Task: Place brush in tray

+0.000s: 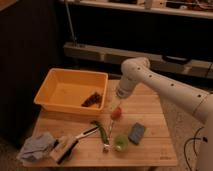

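- Hovering above the wooden table point(150, 107), just right of the tray point(55, 82): gripper point(117, 106), released, jaws spread wide.
- Lying flat on the table in front of the tray, outside it: brush point(86, 133), between block brush point(64, 148) and green stick point(102, 131).

Wooden table point(147, 107), yellow tray point(46, 94), grey cloth point(35, 147), blue sponge point(136, 133), gripper point(118, 105) above
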`<state>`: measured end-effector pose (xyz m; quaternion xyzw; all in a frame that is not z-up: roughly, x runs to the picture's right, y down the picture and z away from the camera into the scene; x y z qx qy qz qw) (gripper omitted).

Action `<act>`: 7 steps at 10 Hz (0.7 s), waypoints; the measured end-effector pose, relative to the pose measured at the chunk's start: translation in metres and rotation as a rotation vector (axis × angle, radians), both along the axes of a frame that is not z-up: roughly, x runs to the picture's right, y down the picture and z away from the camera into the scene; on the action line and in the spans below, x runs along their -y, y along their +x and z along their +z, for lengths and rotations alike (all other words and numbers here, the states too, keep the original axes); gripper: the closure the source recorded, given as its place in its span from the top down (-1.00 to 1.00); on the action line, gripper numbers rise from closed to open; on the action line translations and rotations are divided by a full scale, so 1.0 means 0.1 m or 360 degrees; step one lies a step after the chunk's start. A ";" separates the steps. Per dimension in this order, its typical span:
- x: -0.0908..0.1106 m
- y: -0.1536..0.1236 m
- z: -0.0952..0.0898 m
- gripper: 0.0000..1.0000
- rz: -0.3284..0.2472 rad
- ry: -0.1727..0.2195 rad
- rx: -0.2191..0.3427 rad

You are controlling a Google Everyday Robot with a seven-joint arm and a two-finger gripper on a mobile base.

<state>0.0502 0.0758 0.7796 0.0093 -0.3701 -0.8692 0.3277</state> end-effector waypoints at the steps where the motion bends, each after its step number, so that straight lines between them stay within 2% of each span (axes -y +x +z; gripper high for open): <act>1: 0.03 -0.24 -0.08 0.60 -0.0078 0.0072 0.0101; 2: 0.06 -0.43 -0.18 0.60 -0.0153 0.0160 0.0233; 3: 0.10 -0.61 -0.33 0.60 -0.0226 0.0272 0.0405; 4: 0.11 -0.68 -0.43 0.60 -0.0251 0.0329 0.0481; 5: 0.11 -0.71 -0.51 0.60 -0.0268 0.0360 0.0514; 7: 0.11 -0.72 -0.54 0.60 -0.0262 0.0381 0.0508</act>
